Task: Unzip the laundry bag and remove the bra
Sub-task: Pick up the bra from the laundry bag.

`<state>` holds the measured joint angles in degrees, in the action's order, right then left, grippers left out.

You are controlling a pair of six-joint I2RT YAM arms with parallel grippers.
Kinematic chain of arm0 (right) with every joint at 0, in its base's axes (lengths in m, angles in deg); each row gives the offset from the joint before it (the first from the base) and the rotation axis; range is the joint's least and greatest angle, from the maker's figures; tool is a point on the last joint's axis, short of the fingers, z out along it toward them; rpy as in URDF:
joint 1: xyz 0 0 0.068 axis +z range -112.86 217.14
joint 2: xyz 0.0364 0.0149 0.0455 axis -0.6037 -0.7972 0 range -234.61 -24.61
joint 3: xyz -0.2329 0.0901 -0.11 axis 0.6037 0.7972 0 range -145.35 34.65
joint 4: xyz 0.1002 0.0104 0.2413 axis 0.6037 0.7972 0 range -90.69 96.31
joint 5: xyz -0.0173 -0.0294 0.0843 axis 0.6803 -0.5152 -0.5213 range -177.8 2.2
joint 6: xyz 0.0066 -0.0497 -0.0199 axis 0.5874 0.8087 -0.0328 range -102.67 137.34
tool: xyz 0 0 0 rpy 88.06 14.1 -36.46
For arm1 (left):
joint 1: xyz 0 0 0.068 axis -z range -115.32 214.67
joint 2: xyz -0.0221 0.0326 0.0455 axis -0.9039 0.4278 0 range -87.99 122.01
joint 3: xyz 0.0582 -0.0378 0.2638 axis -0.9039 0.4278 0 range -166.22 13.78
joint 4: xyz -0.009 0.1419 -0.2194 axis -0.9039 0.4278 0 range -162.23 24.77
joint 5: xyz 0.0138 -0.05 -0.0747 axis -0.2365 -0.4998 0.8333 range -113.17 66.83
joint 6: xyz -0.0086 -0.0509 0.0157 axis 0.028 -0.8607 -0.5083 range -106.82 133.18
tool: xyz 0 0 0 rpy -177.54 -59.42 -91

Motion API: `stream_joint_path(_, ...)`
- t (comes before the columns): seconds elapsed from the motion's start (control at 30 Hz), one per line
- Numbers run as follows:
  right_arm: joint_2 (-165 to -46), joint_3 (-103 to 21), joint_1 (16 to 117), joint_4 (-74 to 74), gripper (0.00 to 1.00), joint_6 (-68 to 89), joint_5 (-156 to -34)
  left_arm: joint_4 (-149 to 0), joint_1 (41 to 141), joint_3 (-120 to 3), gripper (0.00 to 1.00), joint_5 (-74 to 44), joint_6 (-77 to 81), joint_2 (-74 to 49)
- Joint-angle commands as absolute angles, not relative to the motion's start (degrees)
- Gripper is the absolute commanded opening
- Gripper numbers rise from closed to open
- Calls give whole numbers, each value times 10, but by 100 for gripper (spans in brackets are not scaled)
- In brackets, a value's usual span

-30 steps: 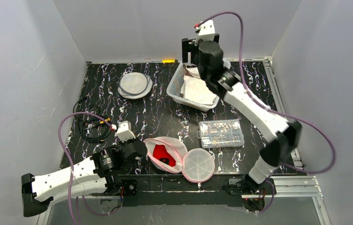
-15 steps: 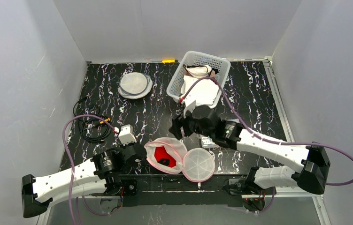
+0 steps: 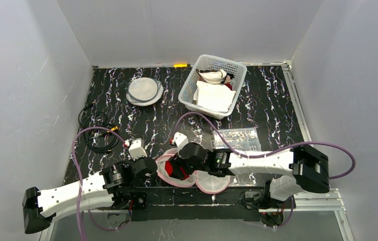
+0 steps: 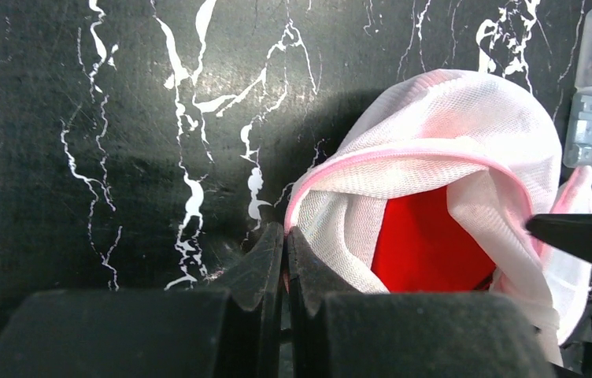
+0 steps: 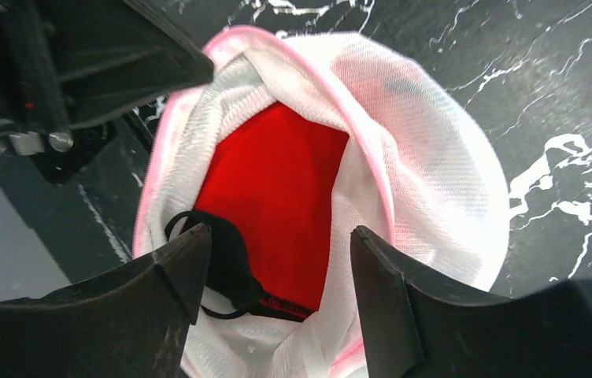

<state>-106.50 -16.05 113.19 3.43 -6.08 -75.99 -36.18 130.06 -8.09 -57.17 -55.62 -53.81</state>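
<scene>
Photographed at the near edge of the table, about midway along it: round mesh laundry bag [image 3: 163,161], already unzipped, with lid flap [image 3: 213,176] thrown open to the right. Showed the red bra [image 5: 277,169] and its black strap lying inside the mouth, not yet lifted out. Pinched the bag's pink rim, by the look of the wrist view, in the closed jaws of the left gripper [image 4: 285,235]. Held the right gripper [image 5: 277,246] with jaws spread wide over the opening, a finger to each side of the bra, gripping nothing. Judged the unzipping done; left to do: closing on the bra and drawing it clear of the mesh.
</scene>
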Motion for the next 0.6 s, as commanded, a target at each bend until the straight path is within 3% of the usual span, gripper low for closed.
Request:
stream_joint_path(0.0, -1079, -147, 1150, 5, 71, -68, -715, -346, 1302, -74, 5, -550, -568, -552)
stream_joint_path(0.13, -1082, -131, 1157, -10, 71, -80, -708, -362, 1302, -62, 32, -506, -572, -578)
stream_joint_path(0.23, -1084, -124, 1167, -25, 72, -85, -700, -382, 1302, -44, 47, -475, -582, -605)
stream_joint_path(0.57, -1075, -97, 1189, -45, 76, -101, -692, -406, 1302, 5, 58, -450, -609, -664)
